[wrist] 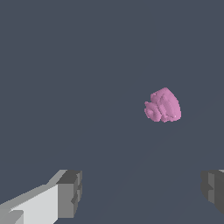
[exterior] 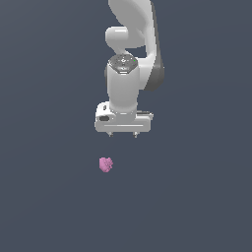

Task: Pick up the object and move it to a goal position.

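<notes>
The object is a small pink-magenta lumpy blob [exterior: 106, 165] lying on the dark grey surface. My white gripper [exterior: 123, 134] hangs above it and a little toward the exterior view's right, well clear of it. Only the short finger tips show under the hand, set wide apart. In the wrist view the object [wrist: 163, 106] lies ahead of the two grey fingertips [wrist: 70, 193], outside the gap between them. The gripper [wrist: 142, 192] is open and empty.
The white arm [exterior: 130, 44] rises behind the gripper to the top of the exterior view. The plain dark grey surface [exterior: 197, 197] fills the rest of both views.
</notes>
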Tool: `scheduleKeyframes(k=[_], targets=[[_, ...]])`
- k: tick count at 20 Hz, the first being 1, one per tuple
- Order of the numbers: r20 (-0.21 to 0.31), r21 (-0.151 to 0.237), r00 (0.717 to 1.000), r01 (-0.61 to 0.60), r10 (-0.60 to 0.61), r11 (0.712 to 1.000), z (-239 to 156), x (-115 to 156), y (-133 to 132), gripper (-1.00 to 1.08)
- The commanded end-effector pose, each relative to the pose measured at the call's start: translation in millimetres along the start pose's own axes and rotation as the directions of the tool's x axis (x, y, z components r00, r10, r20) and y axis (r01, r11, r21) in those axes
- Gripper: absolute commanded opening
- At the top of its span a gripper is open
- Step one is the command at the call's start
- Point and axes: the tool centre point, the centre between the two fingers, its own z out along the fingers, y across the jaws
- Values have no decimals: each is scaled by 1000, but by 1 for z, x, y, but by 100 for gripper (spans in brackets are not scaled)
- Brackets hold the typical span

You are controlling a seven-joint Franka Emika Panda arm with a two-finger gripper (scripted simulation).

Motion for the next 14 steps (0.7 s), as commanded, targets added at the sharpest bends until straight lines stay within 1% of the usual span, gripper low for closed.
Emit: scheduleKeyframes(k=[1,4,9,14], targets=[[0,0,1000,0,0,1000,0,0,0,100],[-6,-2,1000,9,-9,1000,-4,2,-4,100],[-32,-11,999,40,-40,999,-22,8,-21,100],[-32,-11,999,41,-41,999,-22,8,-21,100]])
